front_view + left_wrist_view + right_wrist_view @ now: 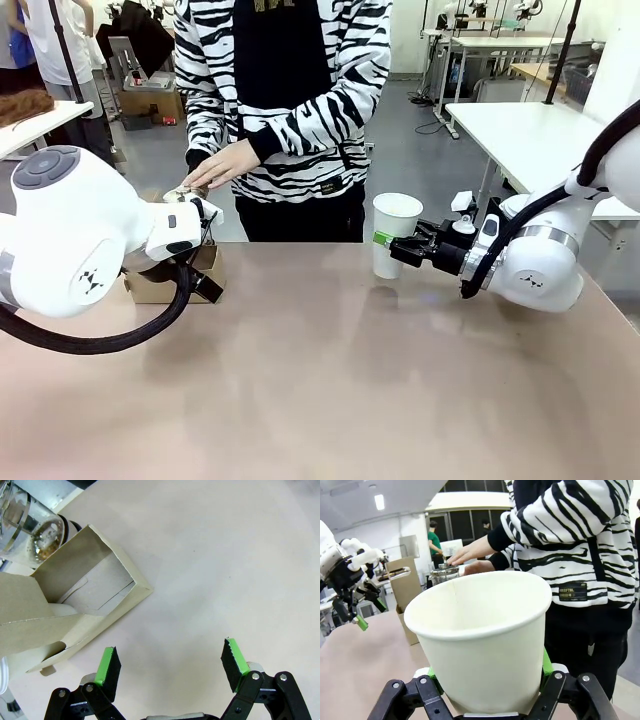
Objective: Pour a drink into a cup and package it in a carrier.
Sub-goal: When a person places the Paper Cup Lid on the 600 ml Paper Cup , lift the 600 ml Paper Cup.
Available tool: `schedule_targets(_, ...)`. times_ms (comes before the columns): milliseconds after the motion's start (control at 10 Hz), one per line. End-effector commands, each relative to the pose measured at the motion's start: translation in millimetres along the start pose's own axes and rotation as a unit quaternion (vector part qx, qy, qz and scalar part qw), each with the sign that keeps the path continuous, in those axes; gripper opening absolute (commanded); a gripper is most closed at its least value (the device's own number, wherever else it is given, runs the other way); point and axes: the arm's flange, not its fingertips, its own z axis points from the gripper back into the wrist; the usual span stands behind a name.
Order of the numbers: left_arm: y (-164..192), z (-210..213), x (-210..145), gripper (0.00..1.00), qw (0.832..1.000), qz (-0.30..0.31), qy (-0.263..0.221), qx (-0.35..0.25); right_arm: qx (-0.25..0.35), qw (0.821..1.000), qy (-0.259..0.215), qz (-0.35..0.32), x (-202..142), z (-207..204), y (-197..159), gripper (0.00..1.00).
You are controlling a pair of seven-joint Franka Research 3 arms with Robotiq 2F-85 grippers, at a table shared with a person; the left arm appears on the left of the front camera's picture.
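Right hand gripping upright cup, open-topped

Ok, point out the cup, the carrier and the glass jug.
cup (pixel 396 240), front view, white side wall.
carrier (pixel 70 562), left wrist view, cardboard wall.
glass jug (pixel 29 534), left wrist view, clear glass side.

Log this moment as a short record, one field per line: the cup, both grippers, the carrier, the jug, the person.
cup: white paper, open top, no lid on it, upright
right gripper: shut on the cup's lower half
left gripper: open, nothing between its fingers, over bare table beside the carrier
carrier: brown cardboard, on the robot's left side of the table
jug: clear glass with a metal band, next to the carrier; contents hard to tell
person: at the far side, a hand over the jug's top
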Motion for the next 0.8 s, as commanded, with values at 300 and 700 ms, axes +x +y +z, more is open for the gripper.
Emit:
schedule_targets(300, -0.2, 0.4, 0.0, 1.00, 1.000, 0.000, -0.001, -0.001, -0.003, 1.000, -0.004, 0.002, 2.3, -2.0, 0.5, 0.80)
schedule_targets(700, -0.2, 0.4, 0.0, 1.00, 1.000, 0.000, -0.001, -0.001, -0.003, 1.000, -0.004, 0.002, 2.3, -2.0, 0.5, 0.80)
